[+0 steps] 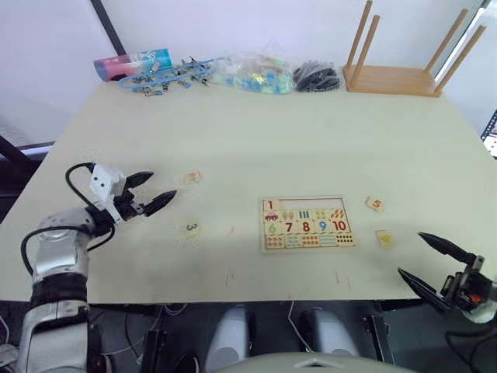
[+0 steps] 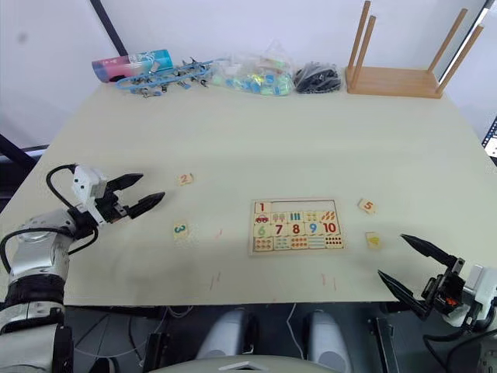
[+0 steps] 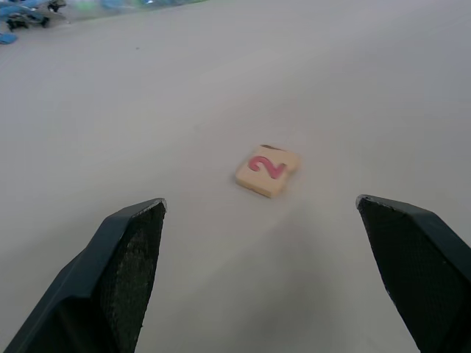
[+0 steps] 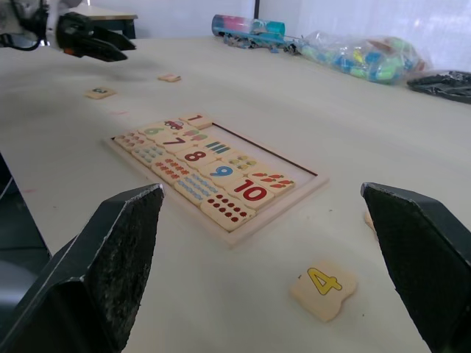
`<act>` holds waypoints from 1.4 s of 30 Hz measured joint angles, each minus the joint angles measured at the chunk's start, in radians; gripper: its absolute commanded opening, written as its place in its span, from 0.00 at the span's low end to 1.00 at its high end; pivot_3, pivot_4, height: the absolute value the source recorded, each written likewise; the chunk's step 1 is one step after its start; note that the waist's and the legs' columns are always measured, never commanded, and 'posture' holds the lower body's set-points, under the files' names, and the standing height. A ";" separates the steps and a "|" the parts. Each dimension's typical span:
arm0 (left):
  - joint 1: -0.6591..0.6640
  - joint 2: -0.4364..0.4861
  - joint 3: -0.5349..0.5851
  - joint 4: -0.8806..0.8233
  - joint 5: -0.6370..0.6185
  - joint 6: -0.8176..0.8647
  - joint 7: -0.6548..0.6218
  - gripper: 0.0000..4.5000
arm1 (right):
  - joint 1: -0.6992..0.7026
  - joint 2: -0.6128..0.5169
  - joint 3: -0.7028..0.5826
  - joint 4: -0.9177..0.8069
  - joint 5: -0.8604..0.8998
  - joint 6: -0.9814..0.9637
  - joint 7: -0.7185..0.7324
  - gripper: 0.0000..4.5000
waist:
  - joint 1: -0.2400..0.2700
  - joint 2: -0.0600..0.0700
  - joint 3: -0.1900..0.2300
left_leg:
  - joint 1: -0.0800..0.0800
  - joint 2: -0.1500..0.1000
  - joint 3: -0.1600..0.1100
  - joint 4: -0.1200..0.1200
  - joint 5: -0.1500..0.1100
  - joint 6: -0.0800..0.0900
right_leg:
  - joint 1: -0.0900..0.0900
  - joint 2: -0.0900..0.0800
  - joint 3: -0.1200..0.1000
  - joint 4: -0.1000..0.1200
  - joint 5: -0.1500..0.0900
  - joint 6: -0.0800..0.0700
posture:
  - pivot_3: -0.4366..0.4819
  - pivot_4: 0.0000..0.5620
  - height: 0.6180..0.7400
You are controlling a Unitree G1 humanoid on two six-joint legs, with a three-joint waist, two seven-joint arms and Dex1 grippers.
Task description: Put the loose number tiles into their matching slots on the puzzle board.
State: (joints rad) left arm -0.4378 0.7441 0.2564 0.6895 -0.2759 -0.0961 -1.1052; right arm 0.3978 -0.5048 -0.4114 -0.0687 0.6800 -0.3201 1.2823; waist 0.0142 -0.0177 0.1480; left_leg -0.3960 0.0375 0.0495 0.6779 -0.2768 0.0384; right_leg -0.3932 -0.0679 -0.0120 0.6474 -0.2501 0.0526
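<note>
Both grippers stand with their fingers spread wide and hold nothing. On the near left side of the table (image 2: 256, 132), the left gripper (image 2: 136, 194) hovers just above the surface, its black fingertips pointing toward the tile marked 2 (image 2: 184, 179), which lies flat a little beyond them. Off the near right corner, the right gripper (image 2: 411, 268) hangs at the table's edge, aimed back across the top toward the puzzle board (image 2: 296, 226).

That board lies flat near the middle of the near half of the table. Its top row holds the tile marked 1 (image 2: 262, 207) in the leftmost slot; the other slots (image 2: 307, 206) in that row are bare recesses. Below them run the coloured digits 6 to 10 with picture and dot tiles.

Three more tiles lie loose on the table. Left of the board, the tile marked 3 (image 2: 180, 229) sits near the left gripper. Right of the board are the tile marked 5 (image 2: 367, 206) and, nearer the edge, the tile marked 4 (image 4: 324, 285), just beside the right gripper.

The table is a plain pale surface with a few faint reddish marks near its front edge. Along its far edge, against a white wall, lie a pink-and-blue tube (image 2: 130, 62), a tangle of blue clips (image 2: 167, 78), a clear bag of coloured pieces (image 2: 252, 76), a black bundle (image 2: 317, 78) and a wooden stand with tall dowels (image 2: 400, 78).
</note>
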 measured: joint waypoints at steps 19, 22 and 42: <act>-0.377 -0.032 -0.194 0.524 0.242 -0.208 -0.046 0.93 | -0.033 -0.003 0.005 -0.025 -0.001 0.011 -0.005 1.00 | 0.000 -0.001 0.000 | -0.001 0.000 0.000 0.001 0.000 0.000 | 0.000 0.004 0.001 0.001 0.000 0.000 | 0.48 0.27 0.98; -0.380 -0.042 -0.189 0.541 0.242 -0.215 -0.068 0.71 | -0.035 -0.004 0.005 -0.025 -0.001 0.011 -0.005 1.00 | 0.001 0.000 0.000 | -0.001 0.000 0.000 0.001 0.000 0.000 | 0.000 0.004 0.001 0.002 0.000 0.000 | 0.48 0.27 0.98; -0.433 -0.063 -0.190 0.589 0.277 -0.173 -0.070 0.71 | -0.042 -0.012 0.002 0.000 -0.001 0.008 -0.004 1.00 | 0.005 0.000 0.000 | 0.000 -0.001 -0.001 0.004 0.000 0.000 | 0.000 0.004 0.001 0.007 0.000 0.000 | 0.48 0.27 0.98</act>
State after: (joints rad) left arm -0.8709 0.6816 0.0660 1.2782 0.0015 -0.2693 -1.1757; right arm 0.3555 -0.5165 -0.4098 -0.0686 0.6792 -0.3117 1.2787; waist 0.0189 -0.0175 0.1476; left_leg -0.3962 0.0369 0.0485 0.6822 -0.2767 0.0382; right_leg -0.3932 -0.0640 -0.0107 0.6540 -0.2502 0.0528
